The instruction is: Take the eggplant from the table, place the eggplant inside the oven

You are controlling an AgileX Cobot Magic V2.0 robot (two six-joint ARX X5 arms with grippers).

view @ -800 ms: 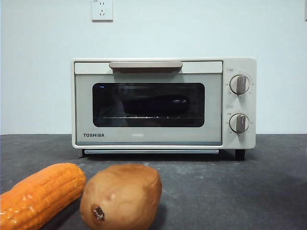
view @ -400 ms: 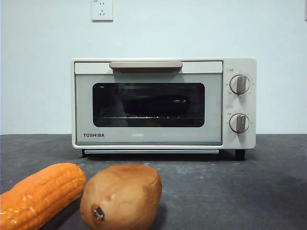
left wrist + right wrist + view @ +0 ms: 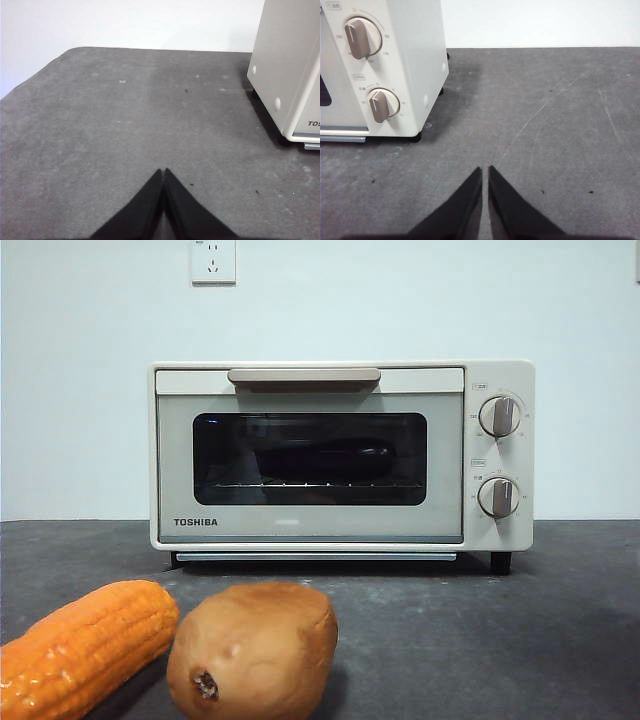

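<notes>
— So where does the job stand?

— On the flat dark grey speckled tabletop (image 3: pixel 560 640) sits one cream-beige Toshiba toaster oven (image 3: pixel 340 455), its dark glass door shut. Through the glass, one glossy dark purple elongated eggplant (image 3: pixel 325 458) lies on the wire rack. By that, the placing looks done, and the step in hand is the finish.

— What does the next move call for?

— Probably nothing beyond both arms waiting clear of the oven.

— And what else is there, by count?

— One brown oval potato (image 3: pixel 252 650) and one orange ribbed corn cob (image 3: pixel 85 645) lie close side by side in the foreground, well apart from the oven. Two round beige knobs (image 3: pixel 364 37) are on its front.

— The pincers?

— Two. The left pincer (image 3: pixel 163 172) is clenched and empty above bare tabletop beside the oven's side; the right pincer (image 3: pixel 485 170) is all but clenched, also empty, near the knob end.
</notes>
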